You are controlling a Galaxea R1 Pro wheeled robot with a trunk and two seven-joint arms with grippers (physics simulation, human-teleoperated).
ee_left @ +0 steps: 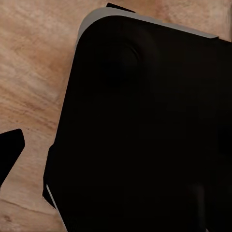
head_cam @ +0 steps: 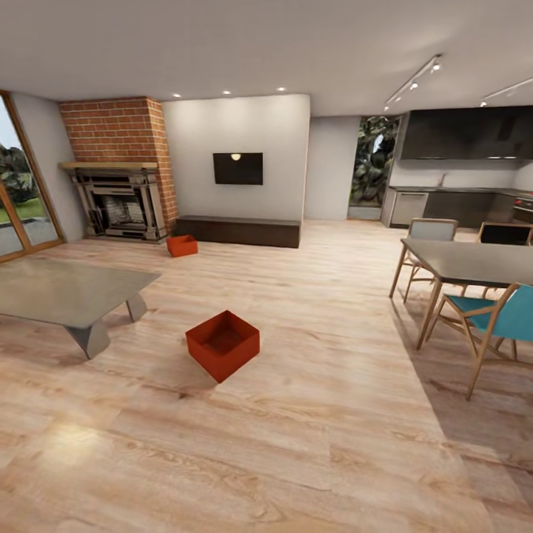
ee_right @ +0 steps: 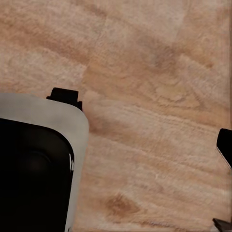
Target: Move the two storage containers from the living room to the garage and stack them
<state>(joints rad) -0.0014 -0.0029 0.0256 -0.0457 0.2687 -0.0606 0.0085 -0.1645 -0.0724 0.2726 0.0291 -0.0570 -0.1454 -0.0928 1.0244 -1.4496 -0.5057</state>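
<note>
Two bins on living room floor, both apart from the robot.

Near bin (head_cam: 223, 344) sits upright and empty on the wood floor (head_cam: 311, 437), turned corner-on, just right of the low grey table (head_cam: 70, 292). Far bin (head_cam: 182, 245) rests on the floor by the brick fireplace (head_cam: 122, 170), at the left end of a low dark bench (head_cam: 240, 230) under the wall TV (head_cam: 237, 168). Dining table (head_cam: 474, 260) and chairs on the right. Wrist views show wood planks and dark robot body; cannot tell whether either gripper is open, or holding anything.
</note>
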